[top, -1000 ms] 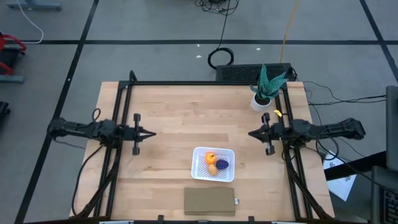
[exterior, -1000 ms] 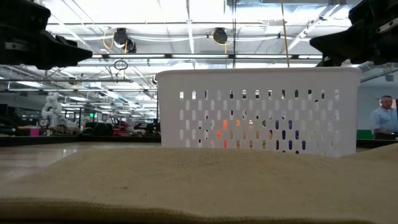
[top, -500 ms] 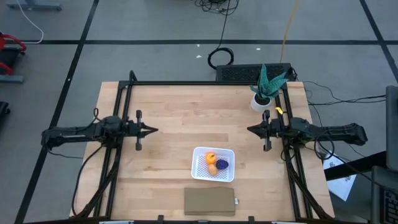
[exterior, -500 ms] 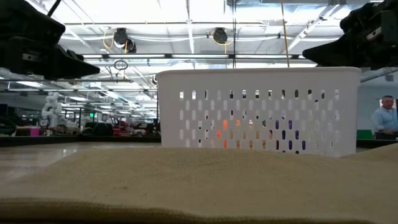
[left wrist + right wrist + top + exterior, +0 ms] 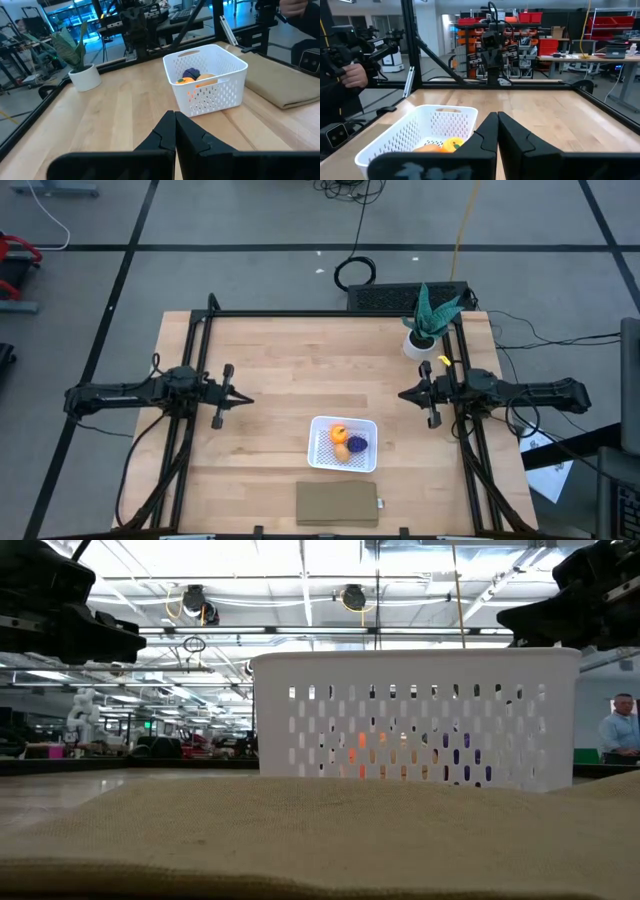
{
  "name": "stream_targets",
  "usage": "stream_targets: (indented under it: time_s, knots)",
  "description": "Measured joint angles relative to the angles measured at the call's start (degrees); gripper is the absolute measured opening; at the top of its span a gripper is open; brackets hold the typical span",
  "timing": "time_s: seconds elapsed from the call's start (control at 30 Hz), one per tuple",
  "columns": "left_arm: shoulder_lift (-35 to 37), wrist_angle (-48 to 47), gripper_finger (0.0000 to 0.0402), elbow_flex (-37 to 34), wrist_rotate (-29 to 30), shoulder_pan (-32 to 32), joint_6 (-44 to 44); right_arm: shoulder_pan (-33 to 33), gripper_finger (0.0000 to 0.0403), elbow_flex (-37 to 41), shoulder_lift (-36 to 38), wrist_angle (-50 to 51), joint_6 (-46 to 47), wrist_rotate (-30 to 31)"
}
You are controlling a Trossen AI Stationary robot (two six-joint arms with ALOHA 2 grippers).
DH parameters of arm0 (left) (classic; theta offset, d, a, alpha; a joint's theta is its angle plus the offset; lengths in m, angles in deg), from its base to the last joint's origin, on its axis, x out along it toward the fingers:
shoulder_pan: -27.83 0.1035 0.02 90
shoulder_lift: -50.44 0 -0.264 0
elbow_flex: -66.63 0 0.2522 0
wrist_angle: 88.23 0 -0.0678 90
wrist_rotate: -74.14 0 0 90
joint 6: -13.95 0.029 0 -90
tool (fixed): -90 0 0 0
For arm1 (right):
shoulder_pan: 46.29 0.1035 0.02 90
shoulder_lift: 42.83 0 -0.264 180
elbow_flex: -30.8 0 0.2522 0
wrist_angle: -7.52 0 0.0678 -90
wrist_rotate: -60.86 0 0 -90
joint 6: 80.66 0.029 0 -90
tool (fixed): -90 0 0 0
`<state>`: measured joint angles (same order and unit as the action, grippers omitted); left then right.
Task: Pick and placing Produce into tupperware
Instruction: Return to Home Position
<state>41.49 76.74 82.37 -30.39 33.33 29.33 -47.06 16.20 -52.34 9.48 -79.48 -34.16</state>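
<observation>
Left gripper (image 5: 243,397): fingers together, empty — left side.
Right gripper (image 5: 405,393): fingers together, empty — right side.
Tupperware (image 5: 345,420): near-centre, holding produce (image 5: 357,444).
Table (image 5: 300,370): bare between grippers.

The produce (image 5: 352,444) (orange, tan, purple) lies inside the tupperware (image 5: 321,444) — all three pieces.

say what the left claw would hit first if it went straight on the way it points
Probably the right claw opposite; from the left claw the line seems to pass beside the tupperware.
</observation>
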Motion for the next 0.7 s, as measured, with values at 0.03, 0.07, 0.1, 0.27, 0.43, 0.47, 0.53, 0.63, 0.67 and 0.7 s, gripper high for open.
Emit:
stream_targets:
  time_s: [0.03, 0.07, 0.1, 0.27, 0.43, 0.47, 0.53, 0.63, 0.67, 0.7]
  knots:
    - [0.00, 0.00, 0.0000, 0.00, 0.00, 0.00, 0.00, 0.00, 0.0000, 0.00, 0.00, -0.05, 0.08, 0.00]
    - [0.00, 0.00, 0.0000, 0.00, 0.00, 0.00, 0.00, 0.00, 0.0000, 0.00, 0.01, -0.05, 0.06, 0.00]
    - [0.00, 0.00, 0.0000, 0.00, 0.00, 0.00, -0.03, 0.00, 0.0000, 0.00, -0.01, -0.07, 0.06, 0.00]
    - [0.00, 0.02, 0.0000, 0.00, 0.00, 0.00, -0.06, 0.00, 0.0000, 0.00, 0.01, -0.18, 0.08, 0.00]
    - [0.00, -0.06, 0.0003, 0.00, 1.01, 0.00, -2.00, 0.00, 0.0000, 0.00, 0.01, -1.06, 0.08, 0.00]
    - [0.00, -0.09, 0.0005, 0.00, 1.43, 0.00, -2.59, 0.00, 0.0000, 0.00, 0.01, -1.10, 0.08, 0.00]
    - [0.00, -0.16, 0.0009, 0.00, 2.48, 0.00, -3.80, 0.00, 0.0000, 0.00, 0.01, -1.27, 0.08, 0.00]
    - [0.00, -0.28, 0.0015, 0.00, 4.63, 0.00, -3.85, 0.00, 0.0000, 0.00, 0.01, -1.24, -0.19, 0.00]
    - [0.00, -0.31, 0.0016, 0.00, 5.31, 0.00, -3.80, 0.00, 0.0000, 0.00, 0.01, -1.26, -0.21, 0.00]
    - [0.00, -0.31, 0.0018, 0.00, 5.85, 0.00, -3.90, 0.00, 0.0000, 0.00, 0.01, -1.26, -0.18, 0.00]
